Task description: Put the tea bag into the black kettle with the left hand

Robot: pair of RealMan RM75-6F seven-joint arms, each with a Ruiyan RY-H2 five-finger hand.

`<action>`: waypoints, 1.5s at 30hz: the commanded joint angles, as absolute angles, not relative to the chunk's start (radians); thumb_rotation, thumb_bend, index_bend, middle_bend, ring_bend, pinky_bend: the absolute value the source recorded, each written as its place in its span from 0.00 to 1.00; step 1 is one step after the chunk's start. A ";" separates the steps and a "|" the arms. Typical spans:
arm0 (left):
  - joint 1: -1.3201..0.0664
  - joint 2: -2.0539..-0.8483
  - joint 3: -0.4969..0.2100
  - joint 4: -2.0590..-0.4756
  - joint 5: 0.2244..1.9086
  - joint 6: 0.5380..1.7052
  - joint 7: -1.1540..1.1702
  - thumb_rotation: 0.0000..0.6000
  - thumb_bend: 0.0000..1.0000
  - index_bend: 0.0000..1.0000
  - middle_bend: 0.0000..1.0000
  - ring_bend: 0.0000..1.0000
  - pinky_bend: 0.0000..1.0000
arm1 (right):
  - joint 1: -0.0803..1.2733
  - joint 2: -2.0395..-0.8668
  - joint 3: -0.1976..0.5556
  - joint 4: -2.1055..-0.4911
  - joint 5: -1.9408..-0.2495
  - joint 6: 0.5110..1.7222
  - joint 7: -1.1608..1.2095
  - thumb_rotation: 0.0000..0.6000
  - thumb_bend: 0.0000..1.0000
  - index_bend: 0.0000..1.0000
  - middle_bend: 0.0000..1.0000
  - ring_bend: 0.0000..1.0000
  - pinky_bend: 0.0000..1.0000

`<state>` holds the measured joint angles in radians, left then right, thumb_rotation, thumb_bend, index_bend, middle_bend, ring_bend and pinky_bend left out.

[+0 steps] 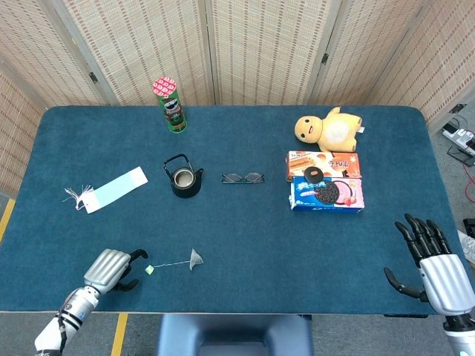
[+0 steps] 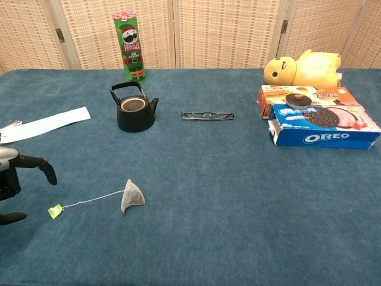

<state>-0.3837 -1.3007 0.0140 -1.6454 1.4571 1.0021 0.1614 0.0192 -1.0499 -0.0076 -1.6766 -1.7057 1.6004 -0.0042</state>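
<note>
Black kettle (image 1: 184,179), blue table (image 1: 245,230)

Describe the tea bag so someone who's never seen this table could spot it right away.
Start at the blue table and go to its near edge, well in front of the black kettle. There lies the tea bag, just right of the left hand. It is a small grey pyramid pouch, the only thing trailing a thin white string to a tiny green tag.

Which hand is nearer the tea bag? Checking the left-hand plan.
Left. The left hand sits just beside the tea bag's tag; the right hand is across the table.
</note>
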 commanded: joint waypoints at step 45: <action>-0.453 -1.468 0.042 -1.426 1.447 0.964 0.062 1.00 0.46 0.56 1.00 1.00 1.00 | 0.021 -1.044 0.003 -1.685 -1.685 1.596 0.000 0.57 0.40 0.00 0.00 0.00 0.00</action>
<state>-0.4529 -1.4679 0.0422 -1.4263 1.4480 0.9642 0.0628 0.0206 -1.0442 0.0034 -1.6849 -1.6848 1.5957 -0.0004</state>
